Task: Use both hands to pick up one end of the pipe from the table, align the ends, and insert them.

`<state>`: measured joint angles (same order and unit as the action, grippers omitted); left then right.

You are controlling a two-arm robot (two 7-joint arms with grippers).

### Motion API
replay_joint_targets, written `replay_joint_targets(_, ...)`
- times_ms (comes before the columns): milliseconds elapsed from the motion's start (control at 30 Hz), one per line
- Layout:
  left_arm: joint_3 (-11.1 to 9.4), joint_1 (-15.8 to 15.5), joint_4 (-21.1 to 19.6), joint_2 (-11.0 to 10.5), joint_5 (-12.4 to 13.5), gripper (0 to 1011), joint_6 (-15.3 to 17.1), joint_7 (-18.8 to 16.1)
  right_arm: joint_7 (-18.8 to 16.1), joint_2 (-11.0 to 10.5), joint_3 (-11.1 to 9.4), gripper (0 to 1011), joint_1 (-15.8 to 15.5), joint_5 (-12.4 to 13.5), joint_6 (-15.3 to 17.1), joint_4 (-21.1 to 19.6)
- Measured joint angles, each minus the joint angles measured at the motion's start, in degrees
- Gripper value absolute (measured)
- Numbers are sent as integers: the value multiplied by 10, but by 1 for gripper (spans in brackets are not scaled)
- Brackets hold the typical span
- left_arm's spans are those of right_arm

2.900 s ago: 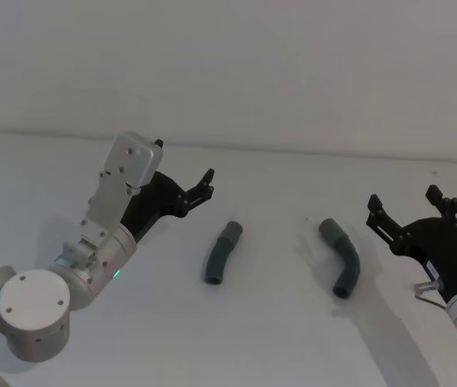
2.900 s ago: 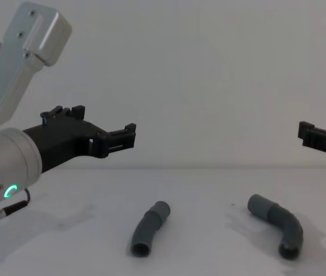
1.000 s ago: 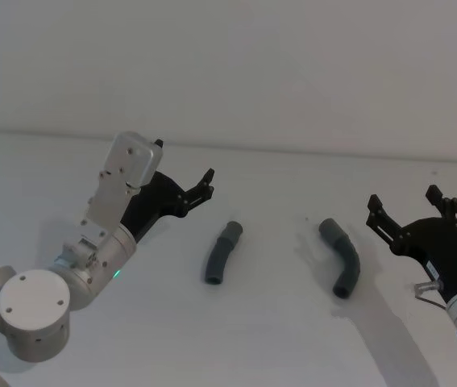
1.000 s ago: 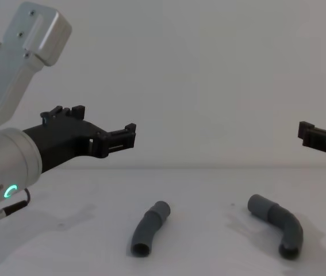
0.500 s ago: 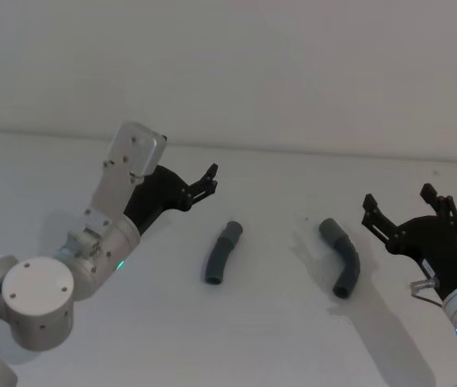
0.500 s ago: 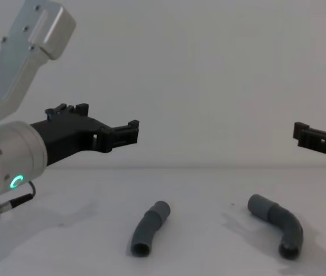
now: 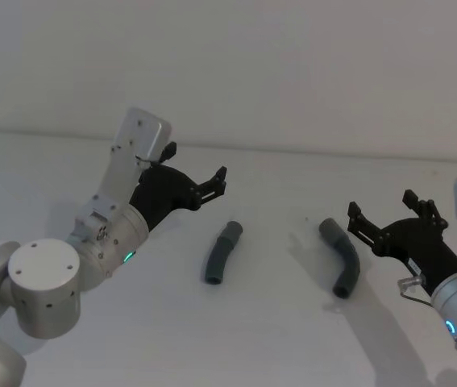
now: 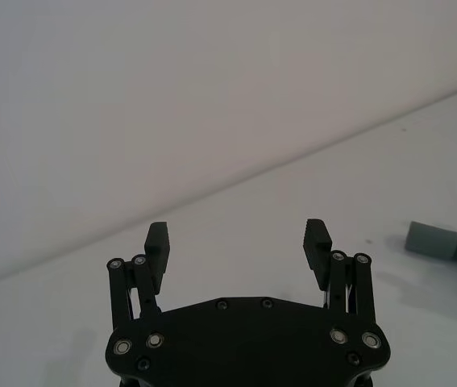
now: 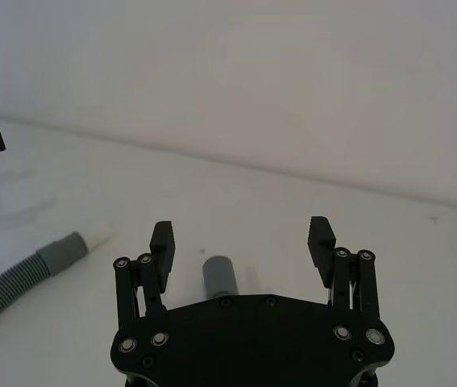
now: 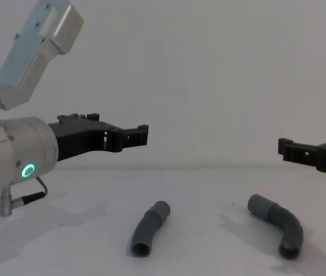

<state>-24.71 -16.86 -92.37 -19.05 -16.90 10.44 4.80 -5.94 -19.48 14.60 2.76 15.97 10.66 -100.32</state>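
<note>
Two dark grey pipe pieces lie apart on the white table [image 7: 276, 330]. The left pipe piece [image 7: 222, 252] [image 10: 149, 227] shows a ribbed middle and a grey collar [image 9: 97, 239] in the right wrist view. The right pipe piece [image 7: 342, 258] [image 10: 280, 223] is bent, and its grey collar end [image 9: 220, 276] lies just ahead of my right gripper [image 9: 242, 234]. That right gripper [image 7: 383, 211] [image 10: 307, 148] hovers open beside and above it. My left gripper [image 7: 214, 183] [image 10: 135, 134] [image 8: 237, 234] hangs open above the table, left of and behind the left piece [image 8: 434, 240].
A pale grey wall [image 7: 292, 72] rises behind the table's far edge. The silver left forearm [image 10: 30, 46] stands tall at the left. Bare table lies between and in front of the two pieces.
Both grippers have moved inward: the left one right and forward toward the left piece, the right one left toward the bent piece. Neither pipe piece has moved.
</note>
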Motion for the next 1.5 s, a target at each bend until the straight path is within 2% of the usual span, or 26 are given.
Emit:
replay_joint_targets(333,-3,3,-11,7,-10,1001,50,6,11,16,7,1002,15,-3,60,7)
replay_joint_targets(567,-6,8,-21,7,-13,1001,83,9,14,27,13,1002,22,-4,83,16)
replay_joint_targets(867,-12,15,-31,5,-12,1001,122,14,9,34,25,1002,36,-11,101,34)
replay_joint_targets(1233,-13,19,-31,7,-7,1001,144,13,-11,38,47,1002,67,-27,118,66)
replay_joint_targets(1500,-9,16,-12,12,-6,1001,154,13,-21,42,55,1002,86,-35,130,87)
